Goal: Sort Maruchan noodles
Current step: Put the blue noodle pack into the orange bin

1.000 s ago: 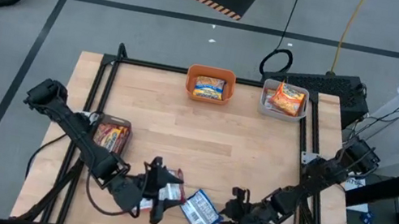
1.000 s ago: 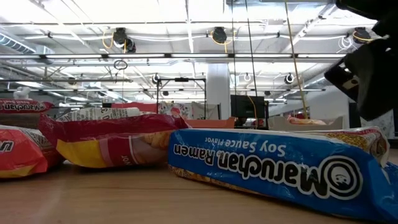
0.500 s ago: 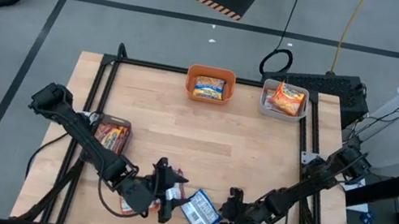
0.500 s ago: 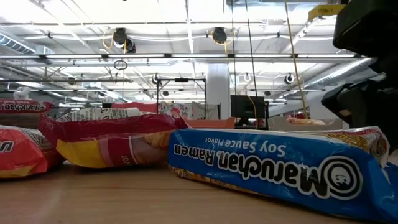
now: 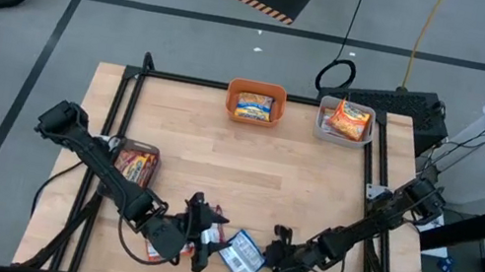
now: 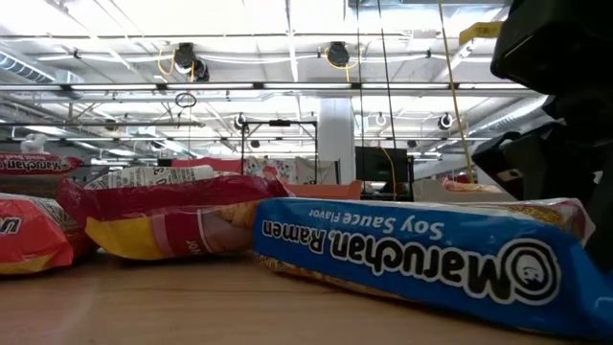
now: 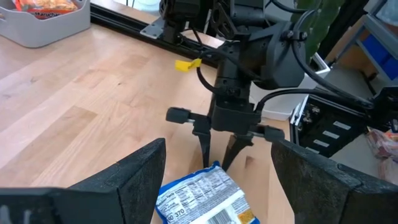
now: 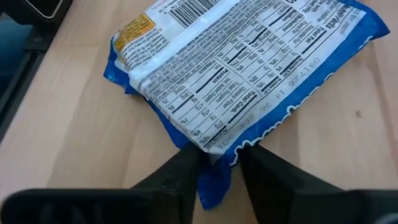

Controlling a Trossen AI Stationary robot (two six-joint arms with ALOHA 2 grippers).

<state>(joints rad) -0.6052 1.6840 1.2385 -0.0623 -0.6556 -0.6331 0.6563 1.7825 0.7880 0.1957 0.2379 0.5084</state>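
The right gripper (image 8: 219, 163) is closing on the crimped corner of one blue-white noodle packet (image 8: 242, 74) between its two dark fingers (image 7: 205, 149). The packet lies flat on the wooden table (image 5: 247, 167) near its front edge, glossy plastic, white nutrition panel up, blue border. The left gripper (image 5: 201, 239) waits just beside it, jaws spread wide, over red packets (image 6: 172, 220). At the far edge, an orange bin (image 5: 256, 104) and a grey bin (image 5: 345, 122) each hold one packet; a dark bin (image 5: 135, 163) sits at the left.
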